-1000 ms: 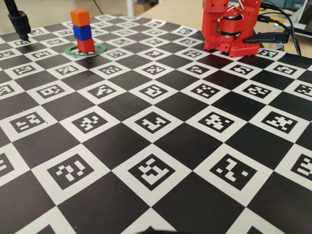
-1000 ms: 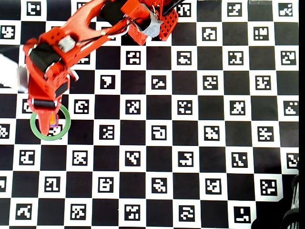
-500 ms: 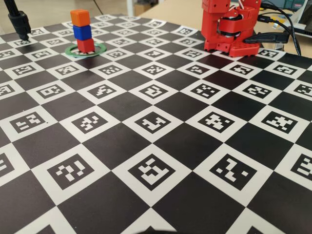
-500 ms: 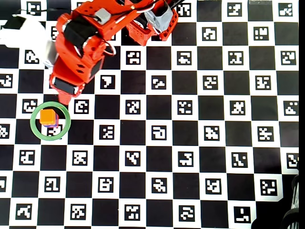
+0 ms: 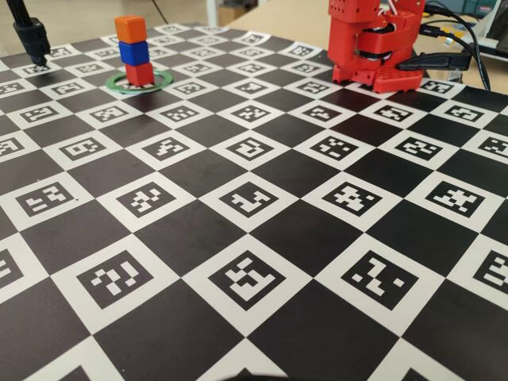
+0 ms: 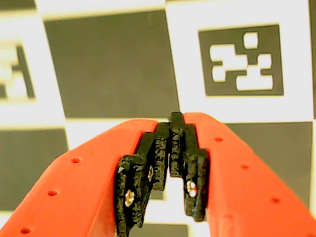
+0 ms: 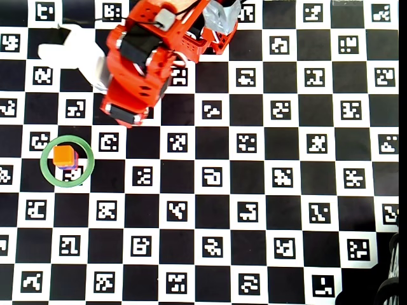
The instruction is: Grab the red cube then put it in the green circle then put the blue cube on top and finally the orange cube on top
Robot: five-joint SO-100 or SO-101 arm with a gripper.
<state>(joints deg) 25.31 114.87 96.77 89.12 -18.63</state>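
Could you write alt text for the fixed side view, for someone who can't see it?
A stack of three small cubes, the red cube at the bottom, the blue cube in the middle and the orange cube on top, stands inside the green circle at the far left of a black-and-white checkered board. The red robot arm's base sits at the far right.

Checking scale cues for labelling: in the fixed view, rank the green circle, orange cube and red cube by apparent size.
1. green circle, widest.
2. orange cube and red cube: alike, so not ranked.
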